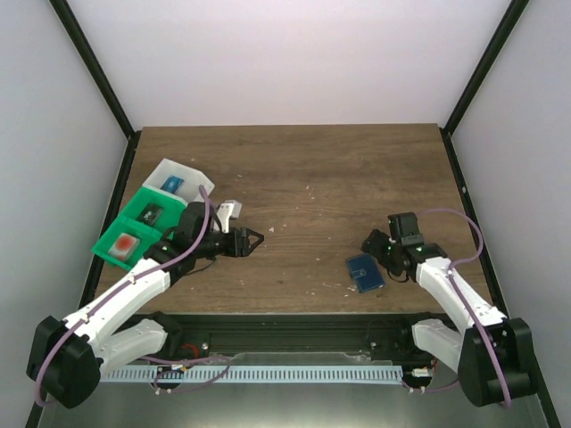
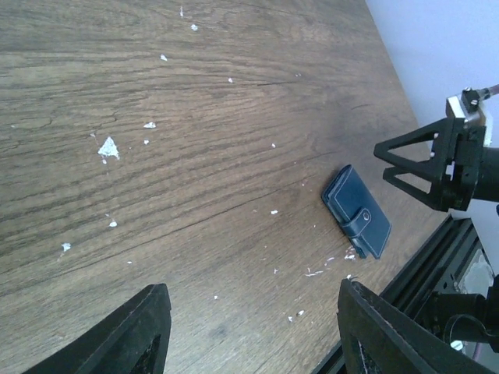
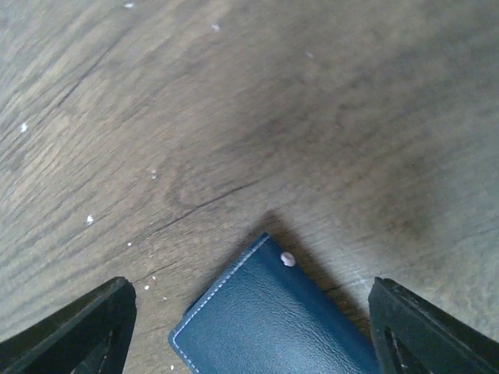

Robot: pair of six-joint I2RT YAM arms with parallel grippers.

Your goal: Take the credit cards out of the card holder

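Note:
The card holder (image 1: 365, 272) is a dark blue wallet lying closed and flat on the wooden table, right of centre near the front edge. In the left wrist view (image 2: 357, 212) its snap strap is fastened. My right gripper (image 1: 380, 255) is open and hovers right at the wallet, with one corner between its fingers in the right wrist view (image 3: 253, 335). My left gripper (image 1: 254, 239) is open and empty over bare table, well left of the wallet. A pale card with a red-orange blotch (image 1: 125, 242) lies in the nearest green bin. No card shows at the wallet.
Green bins (image 1: 134, 225) and a white bin (image 1: 178, 176) stand in a row at the left edge, beside my left arm. Small white crumbs (image 2: 107, 148) are scattered on the wood. A black rail (image 1: 285, 330) runs along the table's front edge.

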